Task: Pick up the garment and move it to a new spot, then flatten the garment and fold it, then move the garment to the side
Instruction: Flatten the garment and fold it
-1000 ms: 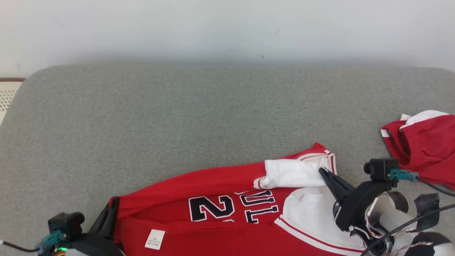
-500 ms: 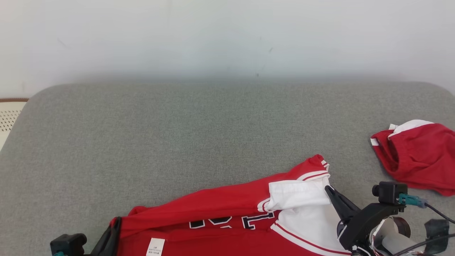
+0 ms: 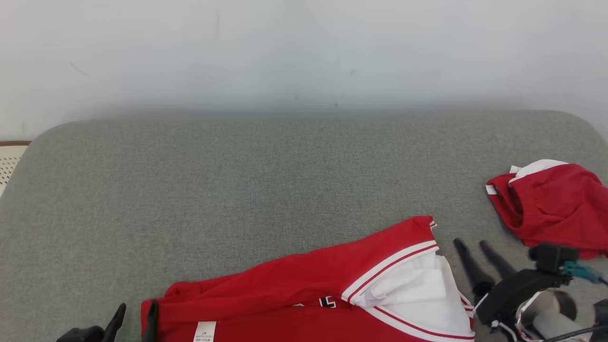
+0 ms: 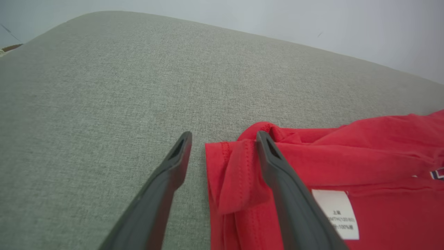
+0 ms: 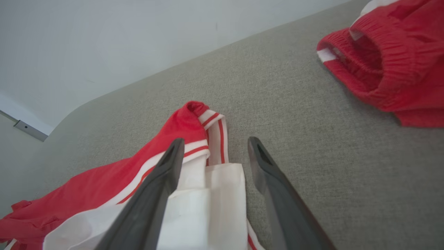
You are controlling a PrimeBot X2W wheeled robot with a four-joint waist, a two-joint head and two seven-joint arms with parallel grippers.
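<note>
A second ago both pincers were closed on the garment; now both stand wide apart and hold nothing. The left pincer (image 3: pixel 135 316) straddles the red hem corner, one finger over cloth and the other over bare cushion. The right pincer (image 3: pixel 472 251) has one finger over the white sleeve and the other over bare cushion. The garment (image 3: pixel 304 280), a soft red jersey, lies rumpled along the near edge of the grey woven cushion (image 3: pixel 237 190). It is folded lengthwise, so the black lettering seen earlier is almost all hidden. A white sleeve with red-and-white striped banding fans out at its right end, and a small white label (image 3: pixel 205 331) shows near the hem. A second red piece (image 3: pixel 555 209) with a gathered elastic opening lies well apart at the right.
</note>
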